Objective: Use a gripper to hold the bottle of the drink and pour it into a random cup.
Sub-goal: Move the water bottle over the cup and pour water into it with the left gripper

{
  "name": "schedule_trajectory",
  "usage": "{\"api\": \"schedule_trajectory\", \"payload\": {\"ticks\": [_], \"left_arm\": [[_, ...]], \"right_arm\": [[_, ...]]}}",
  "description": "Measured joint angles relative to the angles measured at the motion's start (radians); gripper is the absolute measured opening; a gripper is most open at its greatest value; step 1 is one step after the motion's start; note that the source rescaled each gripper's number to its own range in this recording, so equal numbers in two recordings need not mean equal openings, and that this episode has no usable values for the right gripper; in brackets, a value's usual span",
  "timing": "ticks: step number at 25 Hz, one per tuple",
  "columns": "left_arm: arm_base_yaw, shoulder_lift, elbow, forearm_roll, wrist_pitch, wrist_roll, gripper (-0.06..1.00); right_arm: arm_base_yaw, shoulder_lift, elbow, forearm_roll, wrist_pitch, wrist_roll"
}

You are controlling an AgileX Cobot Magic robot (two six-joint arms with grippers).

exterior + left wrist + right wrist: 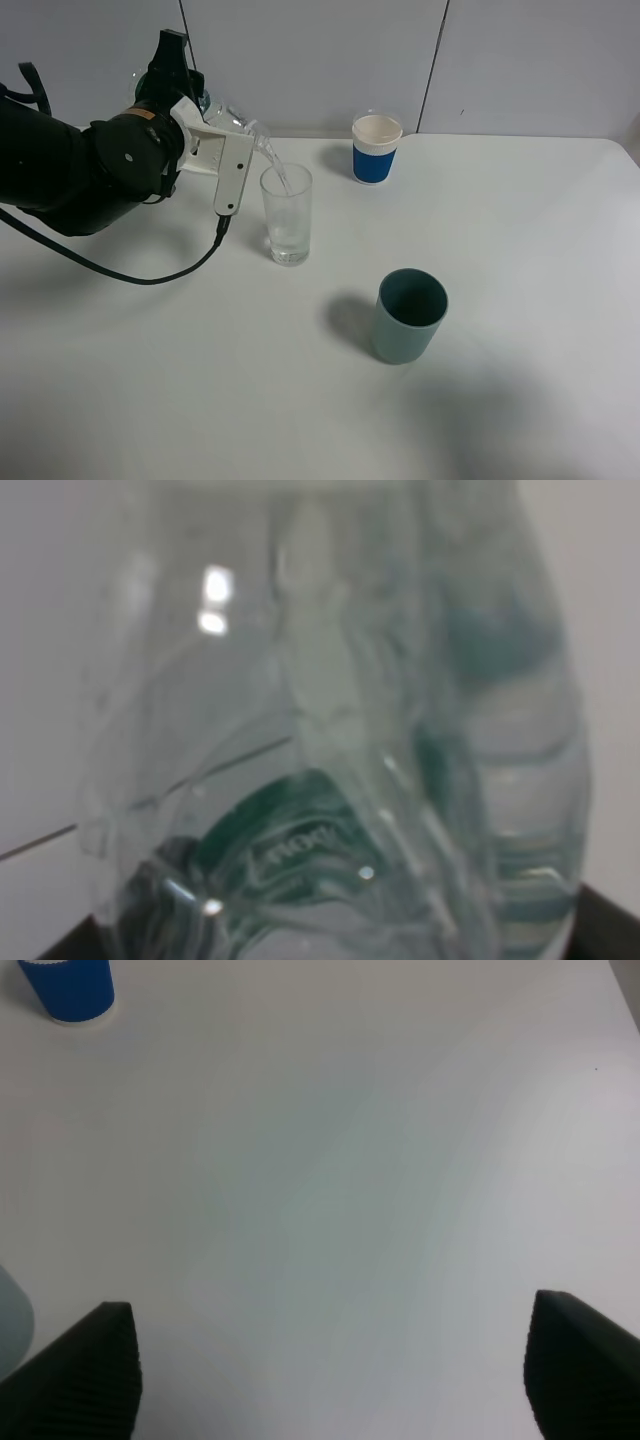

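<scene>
Teal cup (410, 315) sits nearest, right of centre. Further back on the left, the left gripper (222, 142) clamps the clear bottle (240, 118), tipped, its neck over the glass (287, 215); a stream falls in. Blue paper cup (376, 148) stands far behind.

Left wrist: bottle (330, 740) fills the view, ribbed and thin-walled. Likely light, squashy, slick; grip the ribbed middle, gently.

Right wrist: right gripper (330, 1380) spread wide, holding nothing, above the table (350, 1160).

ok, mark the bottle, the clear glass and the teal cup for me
bottle (330, 730), left wrist view, middle of its clear body.
clear glass (287, 225), exterior high view, lower wall.
teal cup (405, 335), exterior high view, outer wall.
</scene>
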Motion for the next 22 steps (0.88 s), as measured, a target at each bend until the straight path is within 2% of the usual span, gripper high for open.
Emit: {"api": "schedule_trajectory", "payload": {"ticks": [22], "left_arm": [[0.0, 0.0, 0.0, 0.0, -0.003, 0.027, 0.05]], "right_arm": [[0.0, 0.0, 0.0, 0.0, 0.0, 0.0]]}}
